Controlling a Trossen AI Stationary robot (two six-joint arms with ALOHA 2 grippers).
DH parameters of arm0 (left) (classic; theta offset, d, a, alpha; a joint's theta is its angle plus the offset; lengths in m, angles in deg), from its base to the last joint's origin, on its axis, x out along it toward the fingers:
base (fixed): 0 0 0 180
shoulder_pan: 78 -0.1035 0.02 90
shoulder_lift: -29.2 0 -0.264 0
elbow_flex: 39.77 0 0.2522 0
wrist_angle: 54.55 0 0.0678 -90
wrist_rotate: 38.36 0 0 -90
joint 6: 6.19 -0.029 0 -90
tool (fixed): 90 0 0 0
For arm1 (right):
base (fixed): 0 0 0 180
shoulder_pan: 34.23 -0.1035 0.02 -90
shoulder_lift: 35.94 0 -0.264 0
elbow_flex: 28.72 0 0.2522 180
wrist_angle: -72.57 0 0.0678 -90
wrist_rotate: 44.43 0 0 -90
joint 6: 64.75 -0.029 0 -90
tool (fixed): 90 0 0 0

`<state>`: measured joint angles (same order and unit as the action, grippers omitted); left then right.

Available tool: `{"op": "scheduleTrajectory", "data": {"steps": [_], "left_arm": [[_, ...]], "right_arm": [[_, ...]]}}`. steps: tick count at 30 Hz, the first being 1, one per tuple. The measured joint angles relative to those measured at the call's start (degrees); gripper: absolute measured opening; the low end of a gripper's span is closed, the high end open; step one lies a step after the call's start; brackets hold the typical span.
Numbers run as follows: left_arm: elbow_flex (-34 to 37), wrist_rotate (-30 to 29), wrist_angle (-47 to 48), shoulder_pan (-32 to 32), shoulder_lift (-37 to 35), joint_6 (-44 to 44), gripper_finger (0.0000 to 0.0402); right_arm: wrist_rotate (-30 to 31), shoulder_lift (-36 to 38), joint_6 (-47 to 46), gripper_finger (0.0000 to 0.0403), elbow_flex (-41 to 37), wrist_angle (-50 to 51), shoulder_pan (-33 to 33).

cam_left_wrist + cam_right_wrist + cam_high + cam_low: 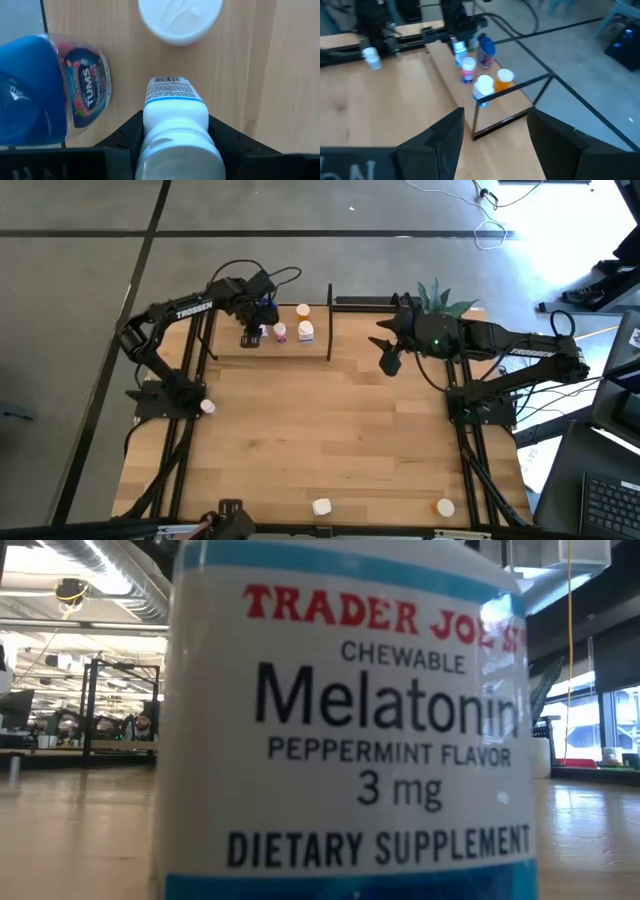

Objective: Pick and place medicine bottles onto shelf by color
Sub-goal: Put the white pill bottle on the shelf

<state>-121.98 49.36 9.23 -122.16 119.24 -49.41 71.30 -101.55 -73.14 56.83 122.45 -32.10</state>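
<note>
Nearby, shelf (318, 352) edge beside bottle (175, 125).

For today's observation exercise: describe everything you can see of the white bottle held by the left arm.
The white bottle is small, round and looks like glossy plastic, with a white cap and a label edged by a light blue band and bearing a barcode. The left gripper is shut on it, its dark fingers pressing both sides. It is over the shelf, beside a blue-capped Tums bottle.

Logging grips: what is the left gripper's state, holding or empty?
Holding. The left gripper is shut on a white bottle, gripped between its fingers over the shelf.
</note>
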Motion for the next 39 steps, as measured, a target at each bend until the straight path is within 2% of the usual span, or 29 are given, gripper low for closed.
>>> {"op": "scheduleTrajectory", "data": {"steps": [4, 18, 25, 39], "left_arm": [[0.0, 0.0, 0.2, -0.8, 0.0, -0.9, 0.0143], [0.0, 0.6, 0.3, -1.6, 0.0, -2.4, 0.0143], [0.0, 3.4, 0.4, -1.6, 0.0, -2.4, 0.0143], [0.0, 2.8, 0.9, -1.2, 0.0, -1.9, 0.0143]], "right_arm": [[1.7, 0.0, -0.3, 0.0218, 0.0, 0.0, 0.0], [1.6, 0.0, -0.3, 0.0218, 0.0, -0.5, 0.0], [1.6, 0.0, -0.3, 0.0218, 0.0, -0.5, 0.0], [1.6, 0.0, -0.2, 0.0218, 0.0, -0.5, 0.0]]}}
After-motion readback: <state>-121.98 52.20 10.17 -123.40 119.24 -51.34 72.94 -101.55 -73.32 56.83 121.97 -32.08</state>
